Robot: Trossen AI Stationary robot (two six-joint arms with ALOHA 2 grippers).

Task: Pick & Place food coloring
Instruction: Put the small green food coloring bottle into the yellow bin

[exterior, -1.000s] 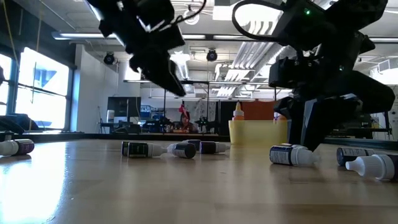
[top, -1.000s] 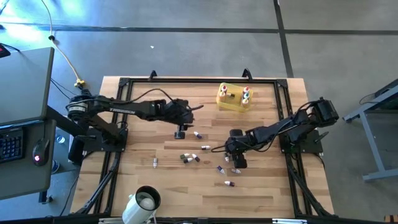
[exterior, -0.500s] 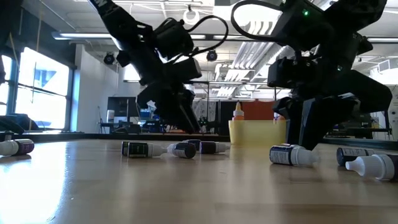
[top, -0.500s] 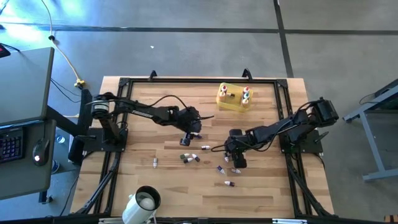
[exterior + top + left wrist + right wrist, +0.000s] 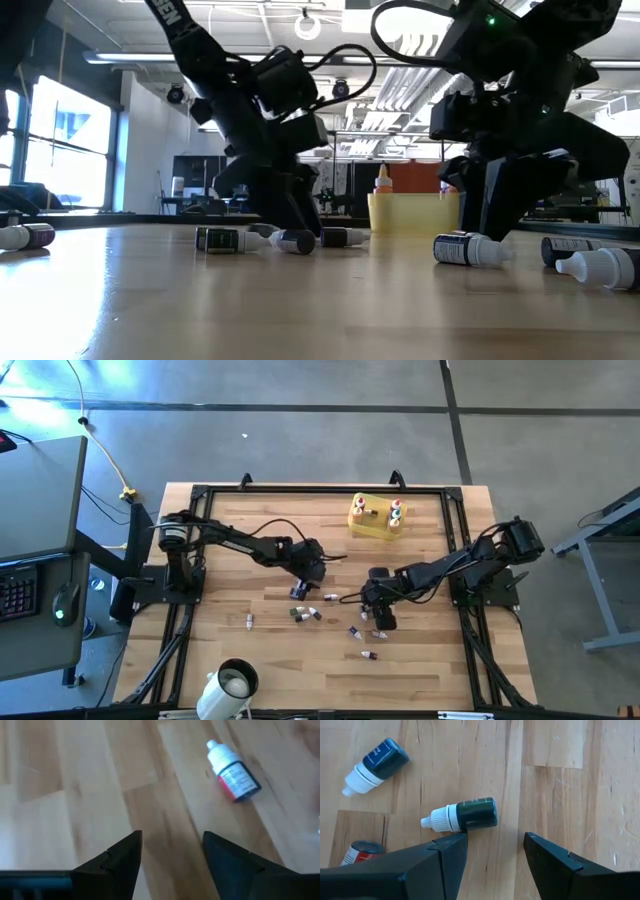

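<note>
Several small food coloring bottles [image 5: 315, 615] lie on their sides on the wooden table; others stand upright in a yellow tray [image 5: 377, 520] at the far side. My left gripper [image 5: 298, 592] is low over the table at the left end of the scatter. It is open over bare wood [image 5: 172, 837], with a white-capped bottle [image 5: 232, 771] lying ahead of it. My right gripper [image 5: 381, 622] stands open among the bottles on the right [image 5: 495, 837]. A dark green bottle [image 5: 462, 816] lies just off one fingertip, with a blue one [image 5: 375, 765] farther off.
A white mug [image 5: 228, 688] lies tipped at the near edge. One bottle [image 5: 248, 622] lies alone toward the left, and two more [image 5: 368, 655] lie nearer the front. A black frame [image 5: 200, 495] runs round the table. Bare wood lies between the mug and the bottles.
My left gripper has come down from well above the table to just over it. It has also moved toward the near and right edges, up to the scattered bottles, tipping more steeply downward. My right arm and the bottles have stayed where they were.
</note>
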